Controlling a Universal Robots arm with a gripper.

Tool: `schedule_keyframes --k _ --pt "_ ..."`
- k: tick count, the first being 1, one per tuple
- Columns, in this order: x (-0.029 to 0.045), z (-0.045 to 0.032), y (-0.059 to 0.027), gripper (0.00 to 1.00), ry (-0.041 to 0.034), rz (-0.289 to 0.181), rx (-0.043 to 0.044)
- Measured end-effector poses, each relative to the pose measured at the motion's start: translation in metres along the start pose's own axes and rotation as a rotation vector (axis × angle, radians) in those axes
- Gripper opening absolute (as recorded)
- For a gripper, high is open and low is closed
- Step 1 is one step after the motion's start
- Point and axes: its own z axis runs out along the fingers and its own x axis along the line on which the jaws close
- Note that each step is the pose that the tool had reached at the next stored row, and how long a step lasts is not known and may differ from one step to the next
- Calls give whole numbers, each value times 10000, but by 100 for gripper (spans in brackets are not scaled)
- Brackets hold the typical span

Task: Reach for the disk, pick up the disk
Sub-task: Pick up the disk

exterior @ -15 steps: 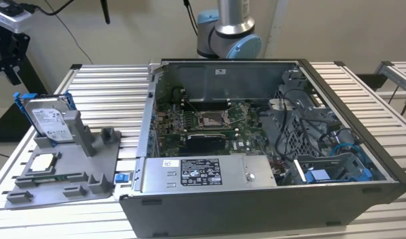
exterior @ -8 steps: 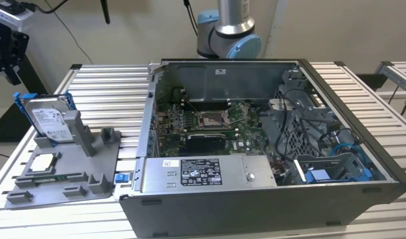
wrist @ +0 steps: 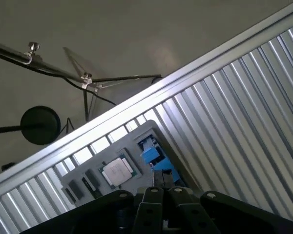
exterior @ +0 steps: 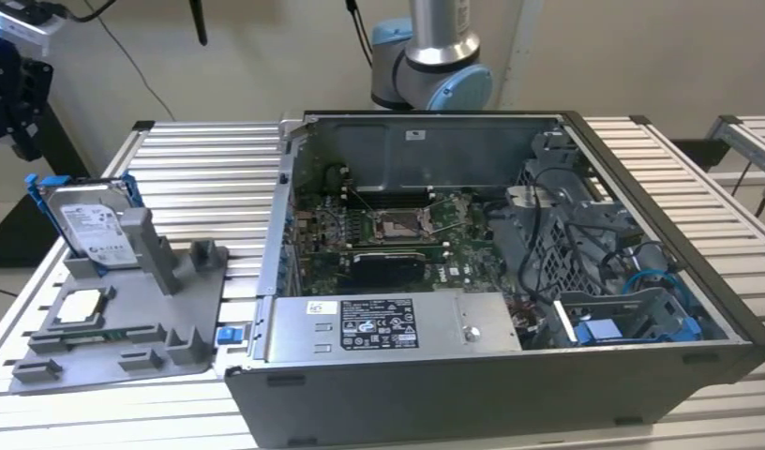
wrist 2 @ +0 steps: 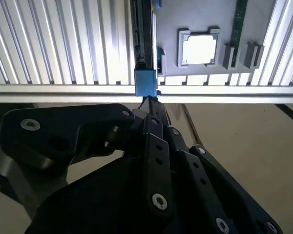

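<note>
The black linkage of the hand is sitting nearest the lens in both wrist views. I cannot tell from them whether it is open or closed, but it is hanging above the disk, apart from it and holding nothing of it. In the exterior view the disk is standing tilted in its blue frame, leaning on a post of the grey fixture tray. The tray is lying on the slatted counter at the exterior view's left of the open computer case. From above, in the second wrist view, the disk is presenting only its thin edge, so I judge that a slightly crooked approach is risking a knock on the frame or the post instead of a clean grip. The metal faces are looking smooth, so a shallow hold could be slipping. The disk is also standing close to the counter's edge and near the CPU chip, so a push could be sending it onto the chip or to the floor.
</note>
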Motion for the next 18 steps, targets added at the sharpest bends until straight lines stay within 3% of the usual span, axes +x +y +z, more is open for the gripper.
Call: schedule_keyframes --k 6,18 --pt "0 25 -1 0 -69 -960 157" --pt "-1 55 -3 0 -40 -3067 148"
